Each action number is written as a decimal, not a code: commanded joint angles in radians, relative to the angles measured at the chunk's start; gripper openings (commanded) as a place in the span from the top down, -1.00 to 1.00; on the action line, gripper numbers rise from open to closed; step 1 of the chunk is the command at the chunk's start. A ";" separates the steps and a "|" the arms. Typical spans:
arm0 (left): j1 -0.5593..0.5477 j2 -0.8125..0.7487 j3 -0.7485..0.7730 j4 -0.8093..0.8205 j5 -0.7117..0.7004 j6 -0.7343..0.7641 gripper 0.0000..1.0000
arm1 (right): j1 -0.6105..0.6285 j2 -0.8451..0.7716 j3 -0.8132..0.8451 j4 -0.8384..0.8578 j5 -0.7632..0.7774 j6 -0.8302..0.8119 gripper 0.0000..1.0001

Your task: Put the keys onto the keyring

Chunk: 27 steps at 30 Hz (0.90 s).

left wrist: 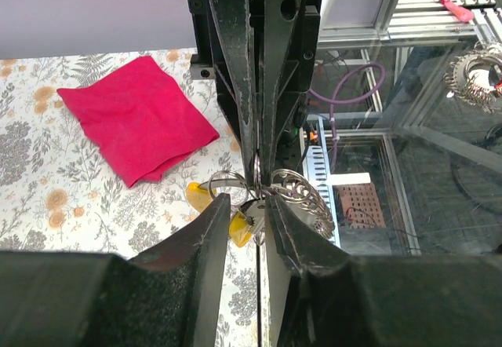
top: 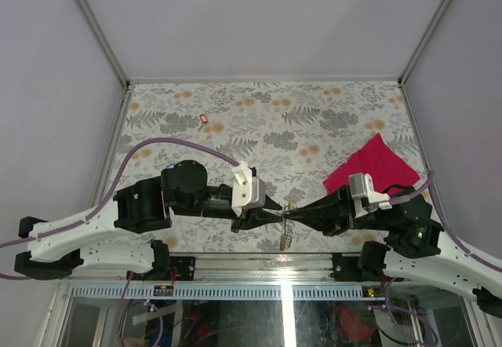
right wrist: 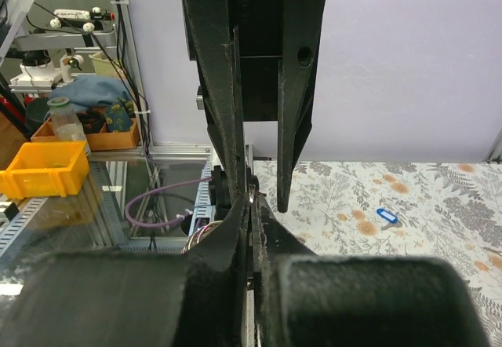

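Keyring (left wrist: pixel 303 191) clenched in right claw (left wrist: pixel 256 176), while left claw (left wrist: pixel 249 206) sits part open around right claw's tips.

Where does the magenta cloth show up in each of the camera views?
Top external: the magenta folded cloth lies right of centre, just beyond the right arm.
Left wrist: the cloth lies flat in the upper left.
Right wrist: not in it.
Shared landmark: the flowered table cover shows in all three views.
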 commanded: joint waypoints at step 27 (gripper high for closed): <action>-0.005 -0.018 -0.073 0.232 -0.002 -0.061 0.88 | 0.005 -0.024 -0.022 0.158 0.010 0.041 1.00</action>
